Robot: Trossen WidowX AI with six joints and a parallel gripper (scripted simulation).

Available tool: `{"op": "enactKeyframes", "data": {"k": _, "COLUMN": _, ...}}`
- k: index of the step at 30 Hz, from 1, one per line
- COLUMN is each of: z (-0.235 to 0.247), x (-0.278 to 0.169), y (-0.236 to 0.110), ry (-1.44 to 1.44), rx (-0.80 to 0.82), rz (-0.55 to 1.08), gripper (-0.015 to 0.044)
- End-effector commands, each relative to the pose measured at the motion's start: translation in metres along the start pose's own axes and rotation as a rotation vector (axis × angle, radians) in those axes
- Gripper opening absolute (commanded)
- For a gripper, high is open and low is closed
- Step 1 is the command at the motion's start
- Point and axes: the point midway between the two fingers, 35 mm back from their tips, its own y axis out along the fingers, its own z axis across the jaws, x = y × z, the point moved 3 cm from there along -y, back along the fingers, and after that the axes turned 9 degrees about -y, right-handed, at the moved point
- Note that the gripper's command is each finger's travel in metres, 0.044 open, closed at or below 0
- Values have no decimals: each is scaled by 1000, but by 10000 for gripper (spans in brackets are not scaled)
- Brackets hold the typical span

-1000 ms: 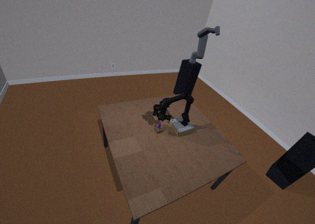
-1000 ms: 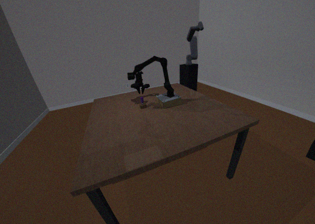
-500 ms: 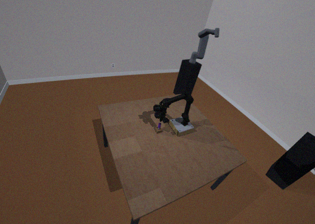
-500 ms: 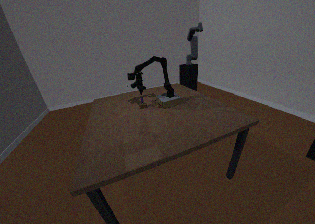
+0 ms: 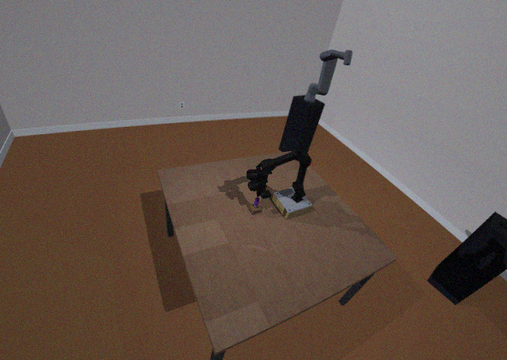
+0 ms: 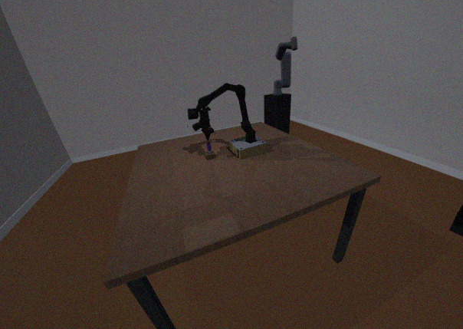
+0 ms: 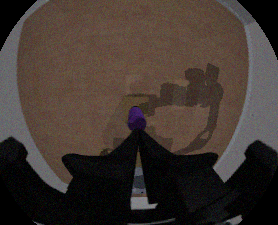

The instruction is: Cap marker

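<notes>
On the table (image 6: 268, 195) before you, the holder block (image 6: 209, 156) carries the upright marker with a purple cap (image 6: 208, 146) on its top. Your end effector (image 6: 207, 136) hangs directly above that cap, its fingers fully closed together and gripping nothing. Beyond it stands the arm's base plate (image 6: 237, 146), then a dark pedestal (image 6: 277, 111) against the far wall.
</notes>
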Motion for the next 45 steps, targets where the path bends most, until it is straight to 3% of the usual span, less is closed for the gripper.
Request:
{"op": "enactKeyframes", "data": {"k": 1, "z": 1, "x": -1, "y": 7, "ry": 4, "rx": 3, "rz": 4, "gripper": 0}}
{"op": "enactKeyframes", "data": {"k": 19, "z": 1, "x": -1, "y": 32, "ry": 4, "rx": 3, "rz": 4, "gripper": 0}}
{"op": "enactKeyframes", "data": {"k": 28, "z": 0, "x": 1, "y": 27, "ry": 0, "rx": -2, "rz": -8, "gripper": 0}}
{"op": "enactKeyframes", "data": {"k": 30, "z": -1, "x": 2, "y": 17, "ry": 0, "rx": -2, "rz": -8, "gripper": 0}}
{"op": "enactKeyframes", "data": {"k": 36, "z": -1, "x": 2, "y": -60, "ry": 0, "rx": -2, "rz": -7, "gripper": 0}}
{"op": "enactKeyframes", "data": {"k": 40, "z": 0, "x": 1, "y": -62, "ry": 0, "rx": -2, "rz": -7, "gripper": 0}}
{"op": "enactKeyframes", "data": {"k": 45, "z": 0, "x": 1, "y": -62, "ry": 0, "rx": -2, "rz": -7, "gripper": 131}}
